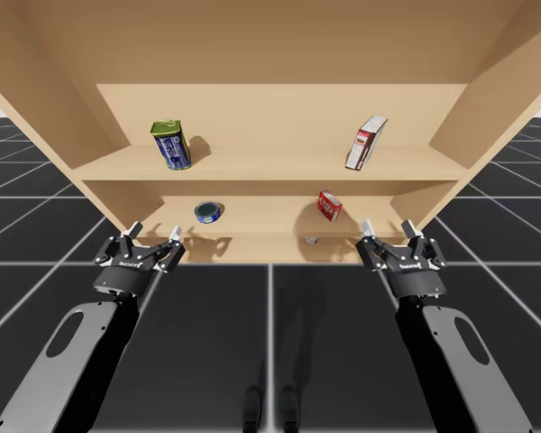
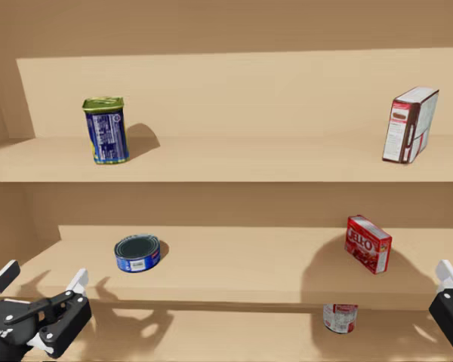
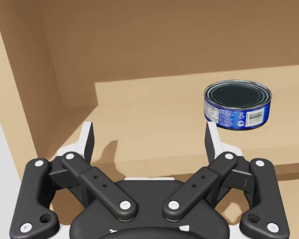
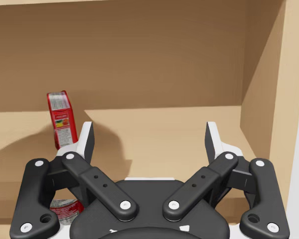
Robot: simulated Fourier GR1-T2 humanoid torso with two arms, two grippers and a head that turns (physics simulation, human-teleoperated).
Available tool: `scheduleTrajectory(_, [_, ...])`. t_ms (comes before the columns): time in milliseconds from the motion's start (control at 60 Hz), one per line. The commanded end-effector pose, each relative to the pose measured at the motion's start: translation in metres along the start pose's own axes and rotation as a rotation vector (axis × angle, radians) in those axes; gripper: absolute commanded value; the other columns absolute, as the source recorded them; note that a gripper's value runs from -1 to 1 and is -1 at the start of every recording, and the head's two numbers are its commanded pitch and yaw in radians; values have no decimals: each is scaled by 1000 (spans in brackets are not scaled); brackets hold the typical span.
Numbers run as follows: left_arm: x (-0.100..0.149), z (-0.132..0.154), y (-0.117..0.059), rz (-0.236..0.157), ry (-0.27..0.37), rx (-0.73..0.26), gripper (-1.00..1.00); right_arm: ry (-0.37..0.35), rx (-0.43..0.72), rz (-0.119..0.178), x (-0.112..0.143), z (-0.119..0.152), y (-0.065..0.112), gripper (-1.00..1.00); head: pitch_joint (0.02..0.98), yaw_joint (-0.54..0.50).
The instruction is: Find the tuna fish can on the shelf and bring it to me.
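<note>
- Step: pre-reach. Nothing is grasped, and both arms hang in front of the open wooden shelf unit (image 1: 270, 167).
- Left gripper (image 1: 155, 231): fingers spread wide, empty. Right gripper (image 1: 387, 227): also spread wide, empty.
- Target: the short round blue metal tuna can with a dark lid (image 2: 137, 253). It sits on the lower shelf board, near the front edge, apart from everything else.
- From the left gripper the can is at about 1 o'clock, ahead of it and just off the line of the right-hand finger.
- Orientation: the can stands upright on its base with the lid up, so its cylinder axis is vertical. It is wider than tall, so the long dimension is the diameter, lying flat.
- Next move (judgement): the left arm is the closer one. Shift toward 1 o'clock, go in low under the upper board, straddle the curved side wall and close.
- The red cardboard box (image 2: 368, 243), at 3 o'clock from the can and well apart, is no obstacle.
</note>
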Motion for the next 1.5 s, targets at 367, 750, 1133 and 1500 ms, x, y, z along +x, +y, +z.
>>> scheduleTrajectory(367, [5,1,-4,18,-13,-17,-1000,20,3,-8,-2,-1,-1,-1000,574,287])
scheduleTrajectory(750, [51,16,-28,55,83,-103,-1000,26,-2,-23,-3,-2,-3,-1000,554,277])
scheduleTrajectory(1133, [49,-26,-57,67,123,-147,-1000,23,4,-29,-3,-3,-6,-1000,539,281])
scheduleTrajectory(1500, [33,-71,-72,53,178,-125,-1000,21,1,-32,-3,-3,-8,-1000,538,282])
